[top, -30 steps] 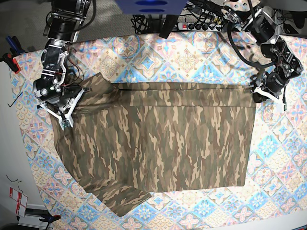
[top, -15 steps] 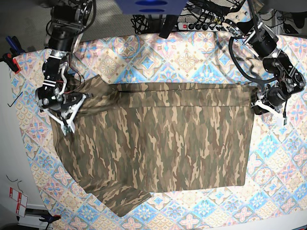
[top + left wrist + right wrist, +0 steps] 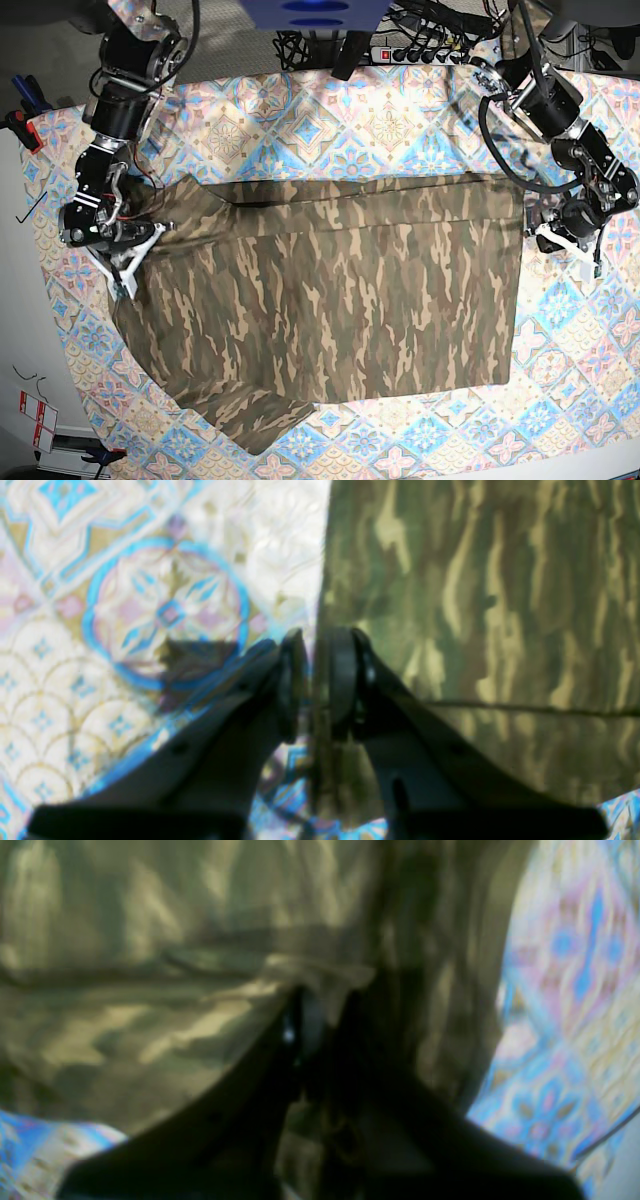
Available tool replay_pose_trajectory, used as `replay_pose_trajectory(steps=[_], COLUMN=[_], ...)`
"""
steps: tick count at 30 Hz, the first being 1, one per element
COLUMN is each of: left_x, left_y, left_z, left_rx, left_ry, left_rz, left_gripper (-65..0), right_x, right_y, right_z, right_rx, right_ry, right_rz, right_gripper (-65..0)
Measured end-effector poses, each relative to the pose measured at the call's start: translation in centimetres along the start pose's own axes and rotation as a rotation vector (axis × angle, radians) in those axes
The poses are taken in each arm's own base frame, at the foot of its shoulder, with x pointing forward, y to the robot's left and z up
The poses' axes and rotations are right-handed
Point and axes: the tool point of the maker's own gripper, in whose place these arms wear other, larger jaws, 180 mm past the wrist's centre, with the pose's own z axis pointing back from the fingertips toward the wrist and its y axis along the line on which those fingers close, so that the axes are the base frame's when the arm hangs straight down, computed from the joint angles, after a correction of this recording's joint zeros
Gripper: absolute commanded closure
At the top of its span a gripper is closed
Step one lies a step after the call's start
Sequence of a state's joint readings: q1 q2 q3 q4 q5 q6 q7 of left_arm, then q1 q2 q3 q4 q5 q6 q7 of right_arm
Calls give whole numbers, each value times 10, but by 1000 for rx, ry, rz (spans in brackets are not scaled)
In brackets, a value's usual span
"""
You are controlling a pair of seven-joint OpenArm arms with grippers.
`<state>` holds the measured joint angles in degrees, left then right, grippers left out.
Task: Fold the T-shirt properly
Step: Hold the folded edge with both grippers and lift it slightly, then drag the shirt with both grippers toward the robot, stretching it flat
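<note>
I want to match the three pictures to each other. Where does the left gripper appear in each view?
Base view: left gripper at the right, at the T-shirt's right edge.
Left wrist view: bottom centre, jaws shut on that edge.
Right wrist view: not in it.
Shared landmark: the tile-patterned cloth under the shirt.

Left end effector (image 3: pixel 314 685) and right end effector (image 3: pixel 320 1040) are both clamped closed, arms spread wide.

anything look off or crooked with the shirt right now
Nothing is damaged, but the T-shirt lies askew. Its side by the right claw bulges out and rumples, and one sleeve juts out at the near edge of the patterned cloth. The side held by the left claw is straight.
</note>
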<state>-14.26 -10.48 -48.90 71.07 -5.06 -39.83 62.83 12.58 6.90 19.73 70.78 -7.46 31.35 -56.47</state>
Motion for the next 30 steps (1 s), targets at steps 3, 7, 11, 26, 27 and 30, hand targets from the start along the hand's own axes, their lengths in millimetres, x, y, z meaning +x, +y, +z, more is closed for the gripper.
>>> replay_pose_trajectory(steps=[3,7,11,26,27,30], left_x=[1,0,0,-9,-11,-18], left_y=[-1,0,0,0,-2,-11], left_z=[0,0,0,-1,-2,-6], left_rx=[-2,-1,-1,0,0,-20], left_ry=[-3,0,-1,19,32,62], left_rz=[0,0,0,-7,-19,-66], left_gripper=[-82,-82,-82,-93,-111,-182], right_x=[-13,-8,0,26,24,31], right_y=[-5,-4,-5,-12,-10,-6], right_z=[-5,-8,-7,-30,-33,-34], right_rx=[4,16,16,76,84,91], right_ry=[40,31,17,-36,-24,-20], right_rz=[-7,-14,-15,-74,-78,-52], right_gripper=[-2,-2,-2,-23,-43,-113])
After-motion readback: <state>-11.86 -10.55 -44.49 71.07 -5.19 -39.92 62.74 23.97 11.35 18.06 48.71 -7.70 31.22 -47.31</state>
